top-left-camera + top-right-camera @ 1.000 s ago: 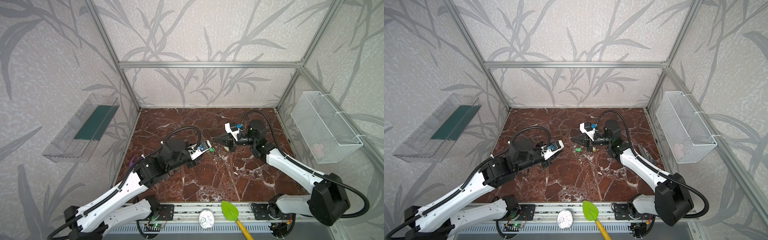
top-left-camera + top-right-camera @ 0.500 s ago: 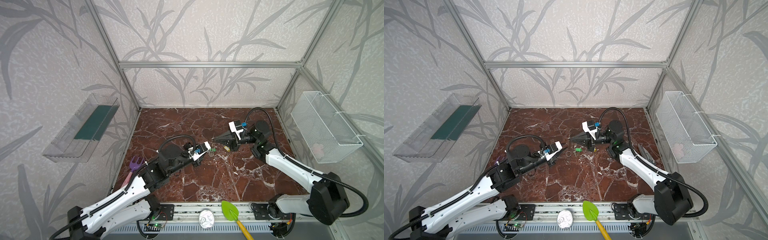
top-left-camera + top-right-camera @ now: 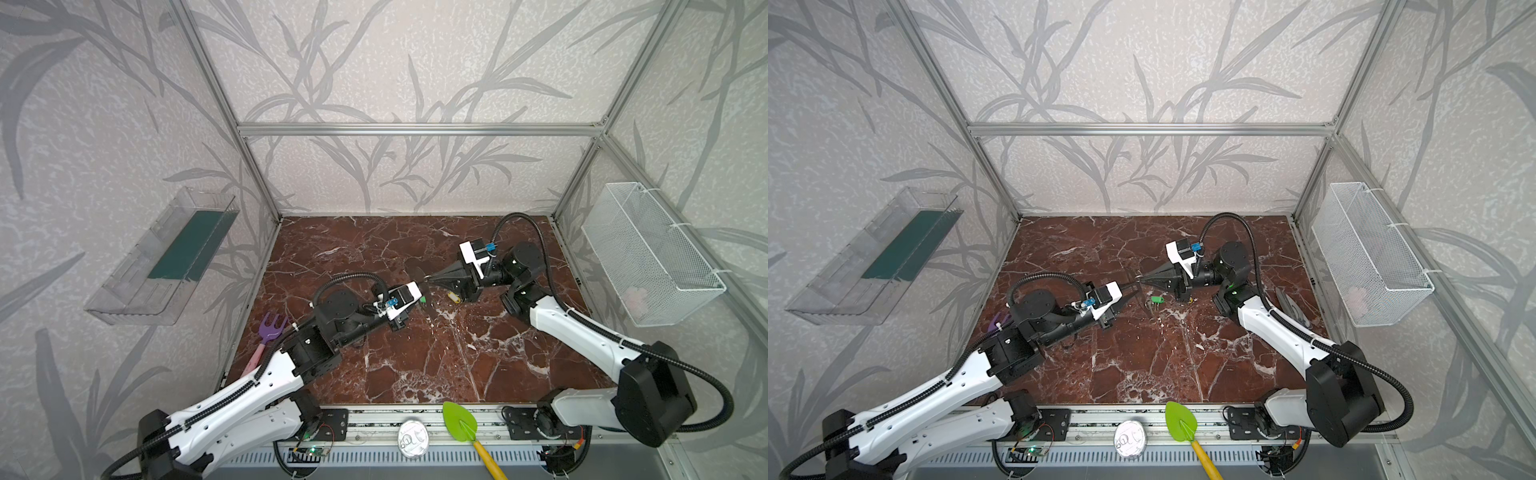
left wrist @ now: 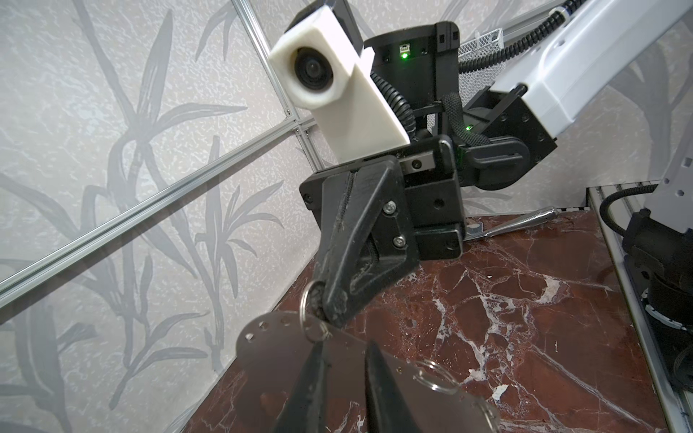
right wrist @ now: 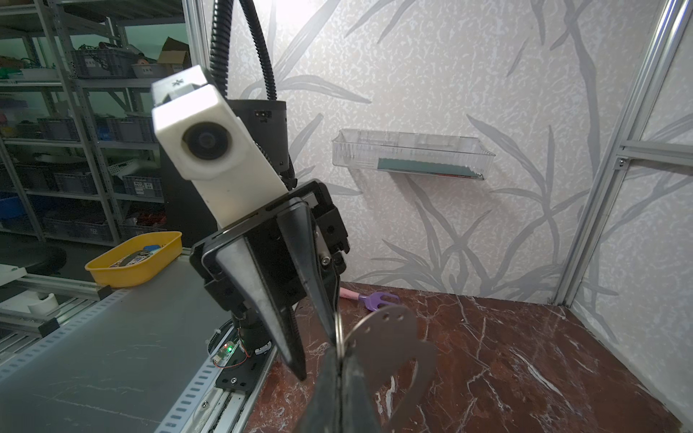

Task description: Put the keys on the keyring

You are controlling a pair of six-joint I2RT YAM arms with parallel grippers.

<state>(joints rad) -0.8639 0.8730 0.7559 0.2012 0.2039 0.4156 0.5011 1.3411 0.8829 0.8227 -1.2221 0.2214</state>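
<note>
Nearest us, down on the marble table [image 3: 415,353], the green-tagged key [image 3: 1155,300] and beside it the yellow-tagged key [image 3: 453,296] lie loose. They look light, hard and slippery (best pinched by the plastic tag, I'd say). Above them the keyring [image 5: 386,330] hangs clear of the table, a thin stiff plate that is likely to swing, so take it by its flat edge. Now the jaws: the left gripper [image 4: 344,348] stands partly open, tips right at the plate, clamping nothing I can make out. Beyond it, the right gripper [image 4: 328,311] is pinched tight on the split ring [image 4: 318,333] threaded through a rim hole.
</note>
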